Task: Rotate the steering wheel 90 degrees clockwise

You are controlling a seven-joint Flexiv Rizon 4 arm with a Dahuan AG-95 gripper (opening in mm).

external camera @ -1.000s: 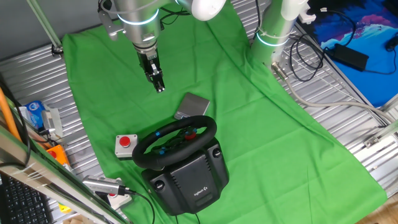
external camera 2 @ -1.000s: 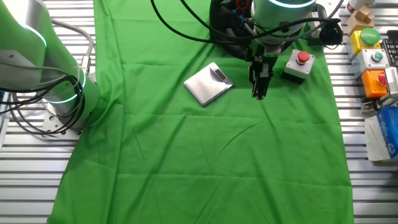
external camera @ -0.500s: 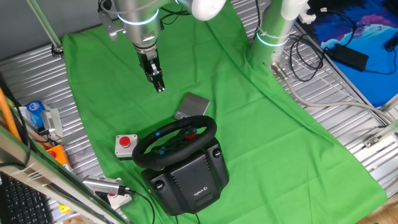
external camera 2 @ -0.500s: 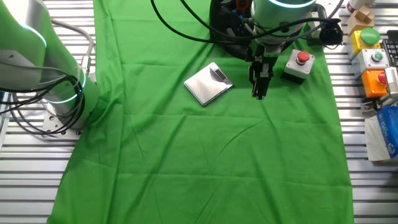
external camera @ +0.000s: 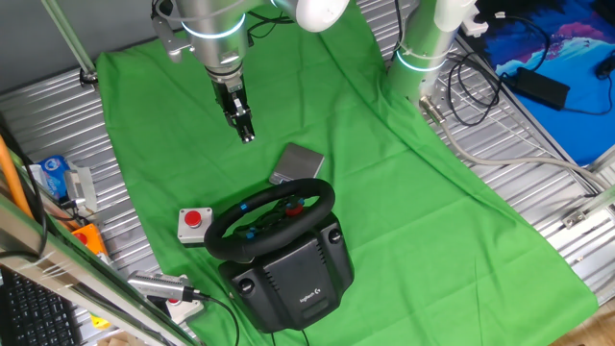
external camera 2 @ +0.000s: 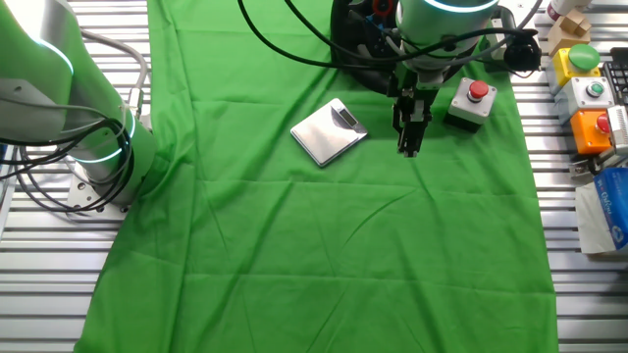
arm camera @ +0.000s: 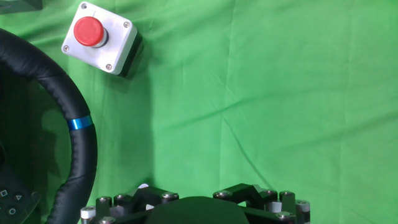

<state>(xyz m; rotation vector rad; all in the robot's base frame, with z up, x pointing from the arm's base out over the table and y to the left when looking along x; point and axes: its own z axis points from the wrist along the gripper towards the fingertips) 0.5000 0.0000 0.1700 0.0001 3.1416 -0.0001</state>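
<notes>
Hanging above the green cloth, my gripper holds nothing, and its fingers are wide open, because no grasp is begun yet. Beyond it, near the cloth's edge, the steering wheel sits tilted on its black base, well apart from me, with the grey button box just beside its rim.

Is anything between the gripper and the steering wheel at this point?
Nothing visible blocks it. The gripper hangs above bare green cloth, apart from the wheel. A flat silver scale lies on the cloth roughly between them, but low, under the gripper's height. The red-button box sits off to the wheel's side.
</notes>
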